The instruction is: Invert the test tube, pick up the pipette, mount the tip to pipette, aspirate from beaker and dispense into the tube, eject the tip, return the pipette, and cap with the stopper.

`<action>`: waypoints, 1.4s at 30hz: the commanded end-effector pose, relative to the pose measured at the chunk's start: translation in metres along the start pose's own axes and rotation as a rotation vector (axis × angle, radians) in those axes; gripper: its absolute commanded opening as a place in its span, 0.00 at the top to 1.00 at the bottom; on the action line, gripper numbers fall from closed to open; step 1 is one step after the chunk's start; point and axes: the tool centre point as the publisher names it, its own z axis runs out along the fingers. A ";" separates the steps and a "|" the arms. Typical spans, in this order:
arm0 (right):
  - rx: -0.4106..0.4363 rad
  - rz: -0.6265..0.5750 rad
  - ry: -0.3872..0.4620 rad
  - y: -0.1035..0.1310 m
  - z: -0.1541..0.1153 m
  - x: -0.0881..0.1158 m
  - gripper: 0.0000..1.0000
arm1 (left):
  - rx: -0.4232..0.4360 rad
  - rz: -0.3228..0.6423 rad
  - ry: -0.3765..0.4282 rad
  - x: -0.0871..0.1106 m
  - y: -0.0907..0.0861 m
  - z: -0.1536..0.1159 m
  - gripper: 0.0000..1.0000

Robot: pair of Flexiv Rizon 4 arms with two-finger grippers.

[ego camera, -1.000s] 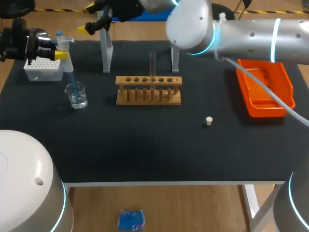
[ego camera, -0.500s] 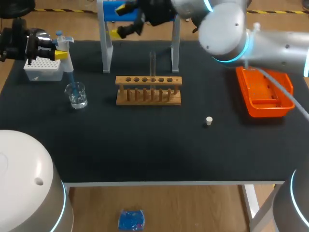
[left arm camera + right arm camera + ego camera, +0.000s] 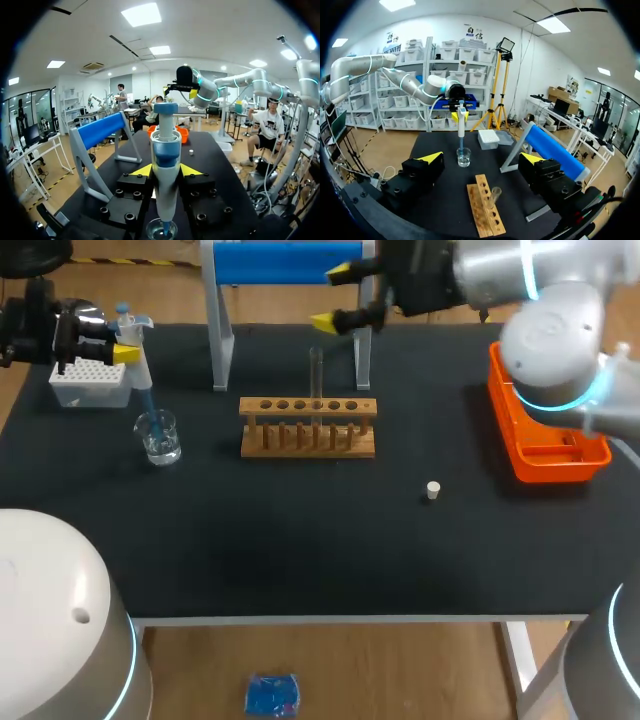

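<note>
From above, the left gripper (image 3: 128, 340) is at the far left of the table. It holds the pipette (image 3: 141, 365) tight. The pipette's blue tip (image 3: 150, 405) dips into the beaker (image 3: 159, 437), just beside the white tip box (image 3: 90, 385). The test tube (image 3: 316, 370) stands upright in the wooden rack (image 3: 308, 428) in the middle. The right gripper (image 3: 338, 298) hangs wide open over the far edge, behind the rack. The little stopper (image 3: 432, 490) lies alone, near the orange tray (image 3: 590, 430).

In the left wrist view, both fingers (image 3: 142, 171) press the pipette from two sides, and the beaker is under it.

In the right wrist view, the fingers (image 3: 431, 157) stand far apart with nothing between them. The rack and tube are ahead, and the beaker is farther on.
</note>
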 end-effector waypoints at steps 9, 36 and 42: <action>-0.078 0.038 0.038 -0.060 -0.070 -0.010 0.00 | -0.001 0.000 -0.001 0.000 -0.001 0.000 1.00; -0.137 0.059 0.124 -0.133 -0.028 -0.013 0.00 | -0.001 0.000 -0.001 0.000 -0.001 0.000 1.00; -0.130 0.078 0.146 -0.143 -0.014 -0.014 0.00 | -0.001 0.000 -0.001 0.000 -0.001 0.000 1.00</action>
